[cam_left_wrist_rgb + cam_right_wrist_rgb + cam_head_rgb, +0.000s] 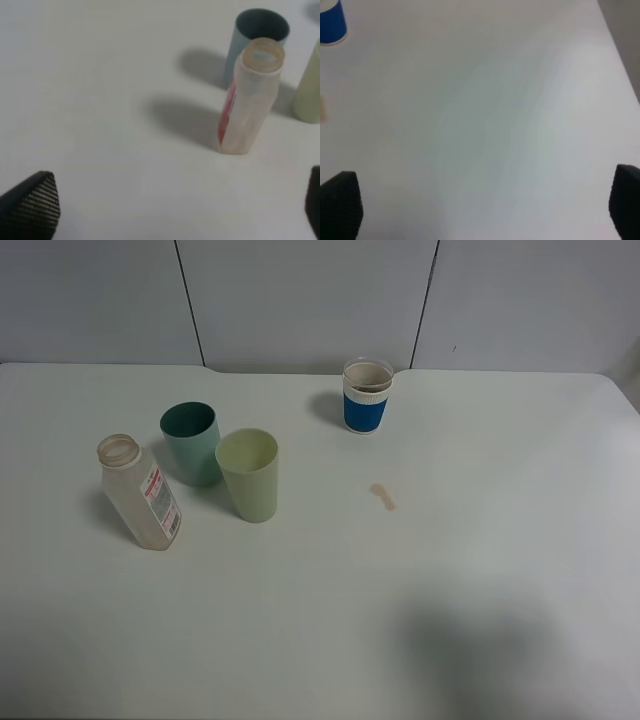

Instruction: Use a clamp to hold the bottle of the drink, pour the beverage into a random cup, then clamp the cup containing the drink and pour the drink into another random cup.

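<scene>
A translucent, uncapped bottle (pixel 140 495) with a red-and-white label stands at the left of the white table (pixel 480 540). Just right of it stand a teal cup (pixel 193 443) and a pale green cup (pixel 249 475), close together. A blue cup with a white band (pixel 367 397) stands farther back near the middle. Neither gripper shows in the exterior view. In the left wrist view my left gripper (pixel 172 210) is open and empty, well short of the bottle (pixel 250 97), with the teal cup (pixel 255 35) behind it. My right gripper (pixel 482 205) is open and empty over bare table.
A small tan object (pixel 382 496) lies on the table right of the pale green cup. The blue cup (pixel 331 22) shows at a corner of the right wrist view, and the table's edge (pixel 620 55) runs along its side. Grey wall panels stand behind the table.
</scene>
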`<state>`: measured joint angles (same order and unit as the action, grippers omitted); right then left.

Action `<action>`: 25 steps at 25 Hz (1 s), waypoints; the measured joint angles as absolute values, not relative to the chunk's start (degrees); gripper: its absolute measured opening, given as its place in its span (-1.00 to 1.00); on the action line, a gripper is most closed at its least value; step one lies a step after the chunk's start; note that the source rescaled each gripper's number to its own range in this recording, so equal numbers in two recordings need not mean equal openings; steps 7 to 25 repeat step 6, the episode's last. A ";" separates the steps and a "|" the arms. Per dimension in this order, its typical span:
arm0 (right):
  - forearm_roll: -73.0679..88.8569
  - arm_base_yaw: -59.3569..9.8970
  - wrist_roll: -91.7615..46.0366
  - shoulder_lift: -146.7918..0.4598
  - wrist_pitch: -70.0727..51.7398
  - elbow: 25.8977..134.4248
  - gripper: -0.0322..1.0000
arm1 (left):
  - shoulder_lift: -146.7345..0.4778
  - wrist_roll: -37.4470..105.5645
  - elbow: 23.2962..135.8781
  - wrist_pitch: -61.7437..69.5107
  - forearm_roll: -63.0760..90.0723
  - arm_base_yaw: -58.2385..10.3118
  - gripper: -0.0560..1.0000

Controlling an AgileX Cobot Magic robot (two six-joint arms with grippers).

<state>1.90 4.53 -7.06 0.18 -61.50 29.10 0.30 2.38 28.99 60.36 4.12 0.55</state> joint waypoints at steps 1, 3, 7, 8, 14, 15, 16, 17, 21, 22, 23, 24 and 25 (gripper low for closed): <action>1.40 4.53 -6.45 0.18 -61.50 29.10 0.93 | 0.30 2.38 28.99 60.36 4.12 0.55 1.00; 1.03 4.53 -5.83 0.18 -61.48 29.10 0.93 | 0.30 2.38 28.99 60.36 4.12 0.55 1.00; 0.58 4.53 -3.90 0.18 -61.43 29.10 0.93 | 0.30 2.38 28.99 60.36 4.12 0.55 1.00; 0.58 4.53 -3.90 0.18 -61.43 29.10 0.93 | 0.30 2.38 28.99 60.36 4.12 0.55 1.00; 0.58 4.53 -3.90 0.18 -61.43 29.10 0.93 | 0.30 2.38 28.99 60.36 4.12 0.55 1.00; 0.58 4.53 -3.90 0.18 -61.43 29.10 0.93 | 0.30 2.38 28.99 60.36 4.12 0.55 1.00; 0.58 4.53 -3.90 0.18 -61.43 29.10 0.93 | 0.30 2.38 28.99 60.36 4.12 0.55 1.00; 0.58 4.53 -3.90 0.18 -61.43 29.10 0.93 | 0.30 2.38 28.99 60.36 4.12 0.55 1.00; 0.58 4.53 -3.90 0.18 -61.43 29.10 0.93 | 0.30 2.38 28.99 60.36 4.12 0.55 1.00; 0.58 4.53 -3.90 0.18 -61.43 29.10 0.93 | 0.30 2.38 28.99 60.36 4.12 0.55 1.00; 0.58 4.53 -3.90 0.18 -61.43 29.10 0.93 | 0.30 2.38 28.99 60.36 4.12 0.55 1.00; 0.58 4.53 -3.90 0.18 -61.43 29.10 0.93 | 0.30 2.38 28.99 60.36 4.12 0.55 1.00; 0.58 4.53 -3.90 0.18 -61.43 29.10 0.93 | 0.30 2.38 28.99 60.36 4.12 0.55 1.00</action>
